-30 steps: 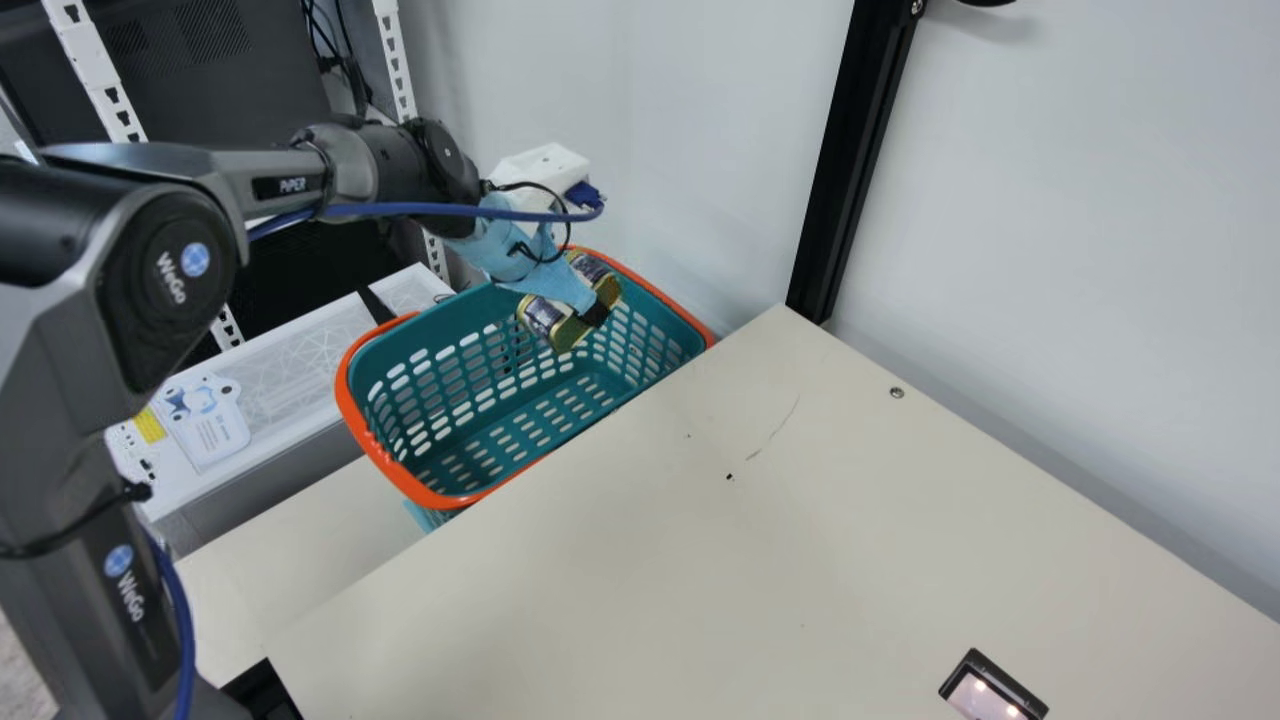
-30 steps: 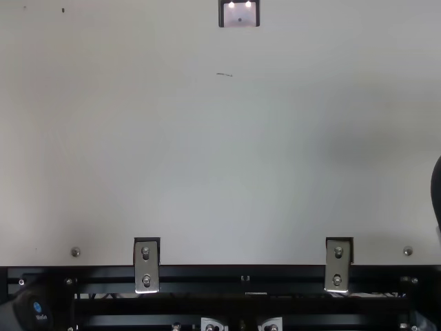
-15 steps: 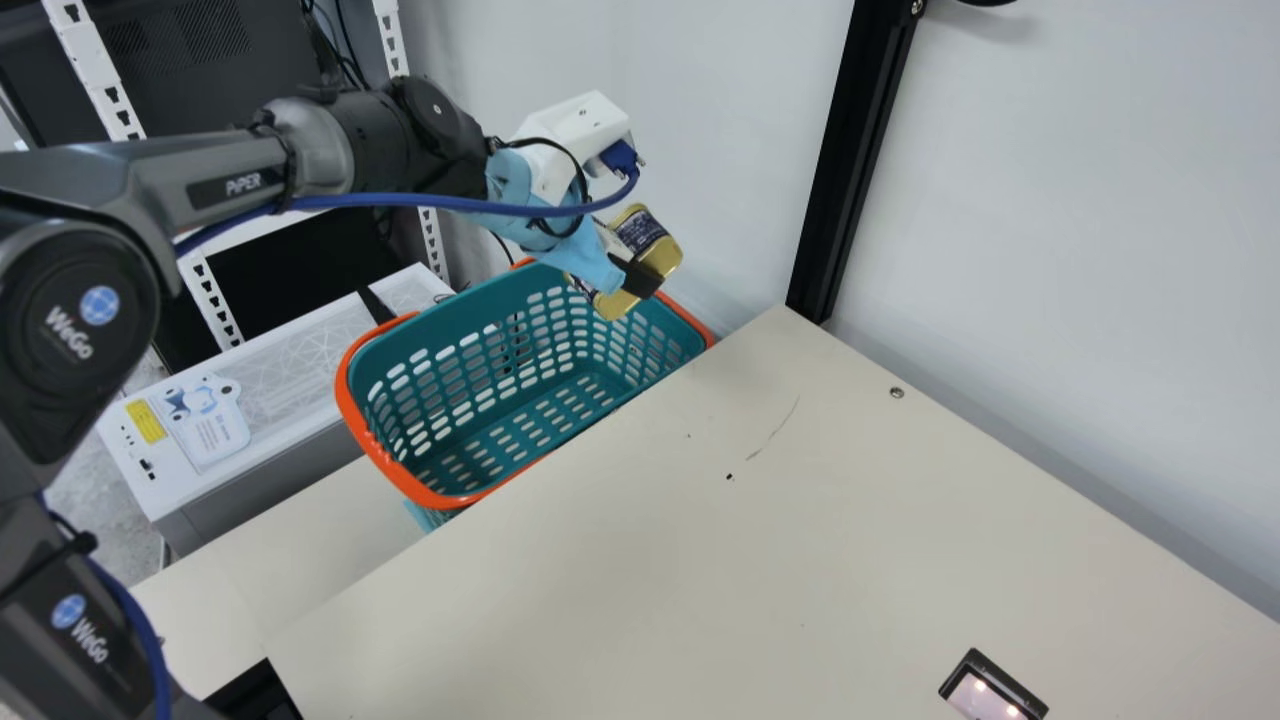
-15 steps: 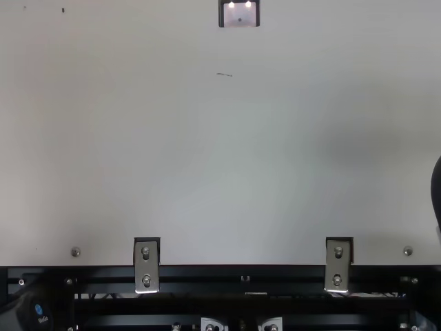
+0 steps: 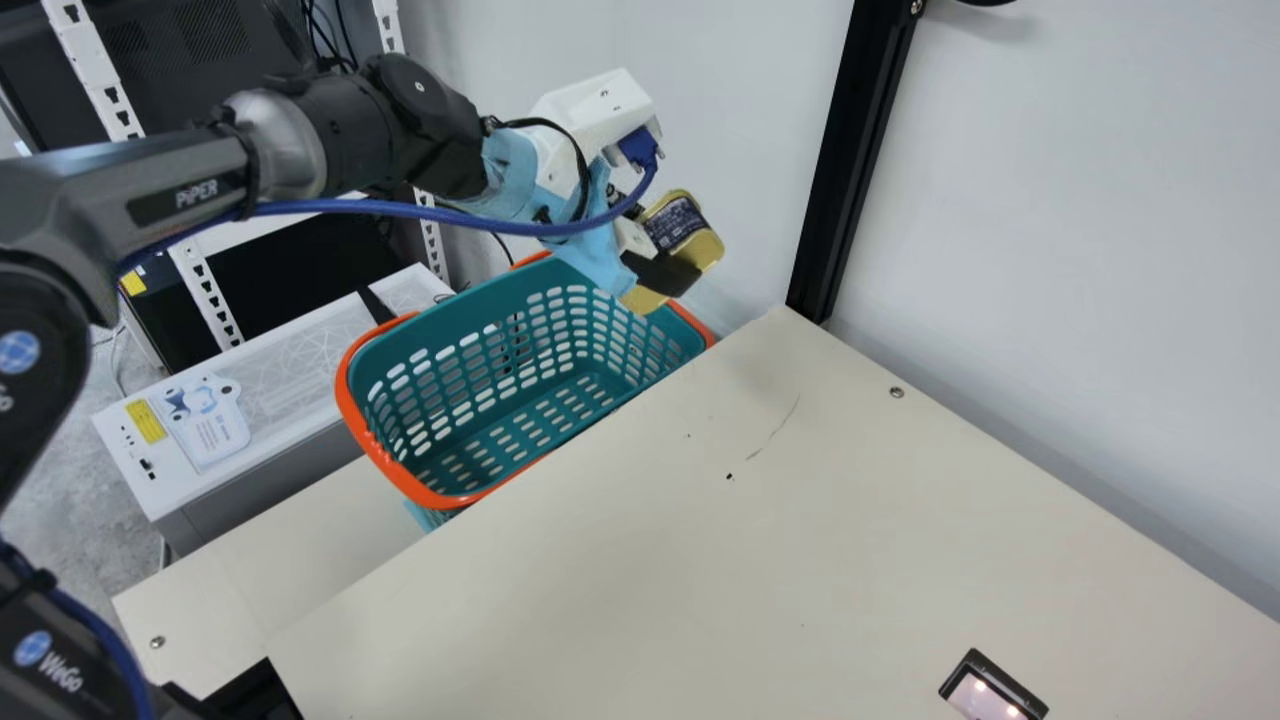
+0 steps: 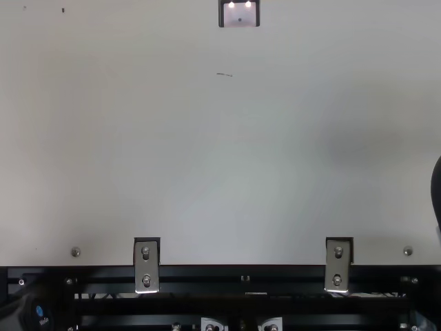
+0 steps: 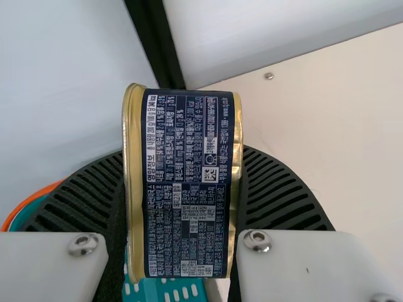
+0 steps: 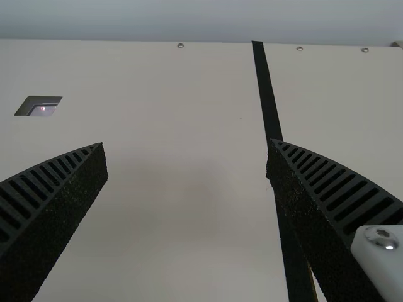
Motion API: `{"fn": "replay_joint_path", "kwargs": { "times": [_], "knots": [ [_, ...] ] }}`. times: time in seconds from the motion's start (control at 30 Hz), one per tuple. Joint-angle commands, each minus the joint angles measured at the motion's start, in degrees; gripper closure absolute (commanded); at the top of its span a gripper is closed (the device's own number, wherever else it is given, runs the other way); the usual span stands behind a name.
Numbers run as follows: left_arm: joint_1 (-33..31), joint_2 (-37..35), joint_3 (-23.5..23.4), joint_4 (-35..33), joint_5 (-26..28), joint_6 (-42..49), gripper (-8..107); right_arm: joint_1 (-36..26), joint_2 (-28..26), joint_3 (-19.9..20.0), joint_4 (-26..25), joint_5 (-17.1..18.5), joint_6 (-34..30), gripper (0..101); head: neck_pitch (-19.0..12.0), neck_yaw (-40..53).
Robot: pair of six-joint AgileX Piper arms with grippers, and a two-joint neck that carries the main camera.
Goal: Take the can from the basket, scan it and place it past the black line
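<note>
one right gripper point(image 8: 186, 143), spread; one left gripper point(image 5: 662, 272), clamped on the can point(image 5: 690, 232) by the basket's point(image 5: 346, 392) far right end. caution: weak clamping may cause slip; low travel, table point(image 5: 850, 560) contact.

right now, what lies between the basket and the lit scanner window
Cream tabletop, with a small dark speck nearer the basket, in the main view.

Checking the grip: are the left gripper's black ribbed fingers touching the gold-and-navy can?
Touching: the left wrist view shows both fingers against the can, one on each side.
</note>
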Motion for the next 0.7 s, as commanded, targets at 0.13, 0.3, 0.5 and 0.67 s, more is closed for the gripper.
{"fn": "replay_joint_path", "kwargs": {
  "times": [0.13,0.3,0.5,0.67],
  "knots": [
    [-0.23,-2.31,0.22,-2.07,3.93,1.79,89,0.0,0.0,0.0,0.0,0.0,0.0,0,-1.83,1.52],
    [-0.28,-4.85,0.55,-3.19,6.82,1.93,89,0.0,0.0,0.0,0.0,0.0,0.0,0,-1.83,1.52],
    [-0.95,-8.43,1.0,-3.81,9.13,-0.97,89,0.0,0.0,0.0,-0.12,0.0,0.0,0,-1.83,1.52],
    [-2.61,-11.58,1.78,-3.84,9.64,-5.26,89,0.0,0.0,0.0,-0.12,0.0,0.0,0,-1.83,1.52]
  ]
}}
